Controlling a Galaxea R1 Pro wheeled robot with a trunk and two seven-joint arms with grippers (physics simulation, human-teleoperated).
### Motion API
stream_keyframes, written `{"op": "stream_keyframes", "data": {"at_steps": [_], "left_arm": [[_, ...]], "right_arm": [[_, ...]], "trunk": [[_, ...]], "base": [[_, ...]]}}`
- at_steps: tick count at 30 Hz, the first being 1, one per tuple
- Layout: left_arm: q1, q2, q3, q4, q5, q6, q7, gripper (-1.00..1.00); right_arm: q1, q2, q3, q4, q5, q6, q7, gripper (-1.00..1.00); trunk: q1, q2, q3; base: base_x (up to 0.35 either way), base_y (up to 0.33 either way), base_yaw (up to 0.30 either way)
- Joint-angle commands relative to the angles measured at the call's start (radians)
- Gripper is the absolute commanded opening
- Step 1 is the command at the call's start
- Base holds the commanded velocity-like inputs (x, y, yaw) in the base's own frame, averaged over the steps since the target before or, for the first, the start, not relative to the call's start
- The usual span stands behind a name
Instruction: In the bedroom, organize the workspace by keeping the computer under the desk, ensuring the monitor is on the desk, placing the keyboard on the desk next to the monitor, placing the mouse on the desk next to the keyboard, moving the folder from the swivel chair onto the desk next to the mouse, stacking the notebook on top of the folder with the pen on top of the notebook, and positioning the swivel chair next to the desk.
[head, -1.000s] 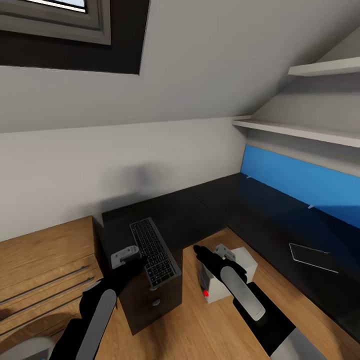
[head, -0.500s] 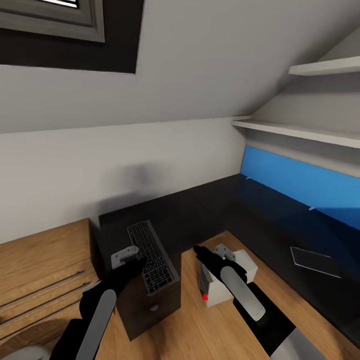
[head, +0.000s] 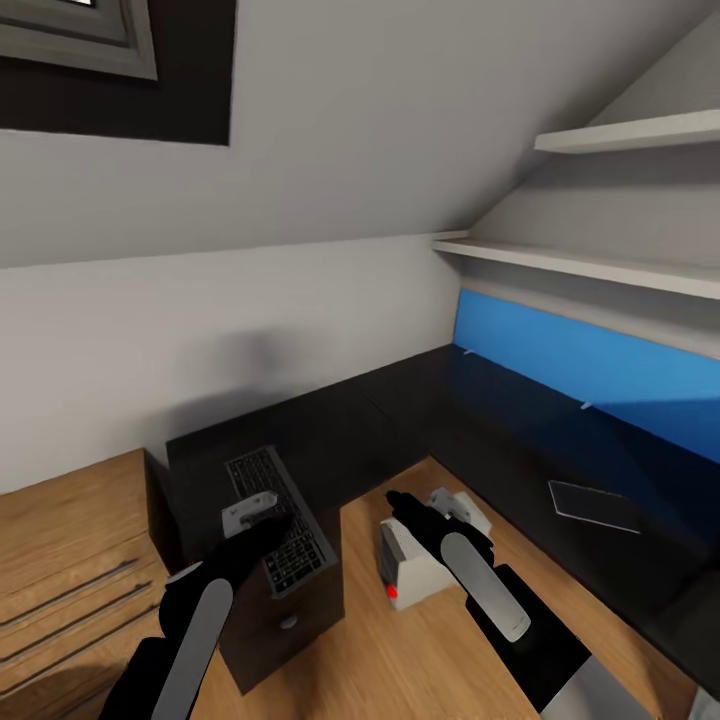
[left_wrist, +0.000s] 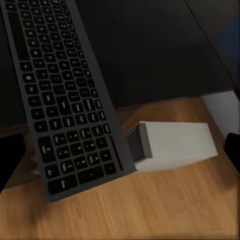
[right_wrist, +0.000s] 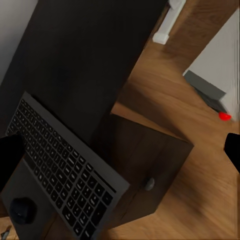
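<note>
Fingers (left_wrist: 10, 162) of my left gripper (head: 250, 515) are spread wide, one dark tip at each edge of the left wrist view, with nothing between them. The gripper now hangs over the near half of the keyboard (head: 300, 545); a second ago it sat just off the keyboard's left edge. The whole head picture has slid leftward, so I read this as my base or head swinging right rather than the keyboard moving. My right gripper (head: 440, 505) is also parted and empty, poised above the computer (head: 410, 575).

Outward from there: the keyboard lies at about 7 o'clock on the black desk top above the drawer cabinet (head: 290, 620), its near end overhanging the cabinet's front. A small dark rounded thing (right_wrist: 22, 210) beside it may be the mouse, though I can't be sure. The computer stands on the wood floor at 6 o'clock, between the cabinet and the desk (head: 500, 430), not yet under it. The desk runs from 7 round to 4 o'clock, its blue panel (head: 600, 370) along the back, and a thin flat book, probably the notebook (head: 595, 505), lies on it at 3 o'clock.

For the task, the swing lines my left gripper up for a keyboard grasp; I judge the overhanging end the easiest place to pinch.
</note>
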Motion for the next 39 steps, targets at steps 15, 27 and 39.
{"op": "stream_keyframes", "data": {"at_steps": [15, 27, 39], "left_arm": [[-0.001, 0.0, 0.0, -0.002, 0.01, 0.002, 0.011, 1.0], [-0.001, -0.001, 0.0, 0.002, 0.01, 0.002, 0.01, 1.0], [-0.001, 0.0, 0.0, 0.004, 0.01, 0.001, 0.011, 1.0]], "right_arm": [[-0.001, 0.0, 0.002, -0.001, -0.003, 0.003, -0.006, 1.0], [-0.001, 0.0, 0.004, -0.001, -0.003, 0.003, -0.006, 1.0], [-0.001, 0.002, 0.005, 0.0, -0.003, 0.003, -0.006, 1.0]], "trunk": [[0.0, -0.002, -0.002], [0.0, -0.002, -0.002], [0.0, -0.002, -0.002]], "base": [[0.156, 0.0, -0.261], [0.009, 0.0, -0.265], [0.147, 0.0, -0.201]]}}
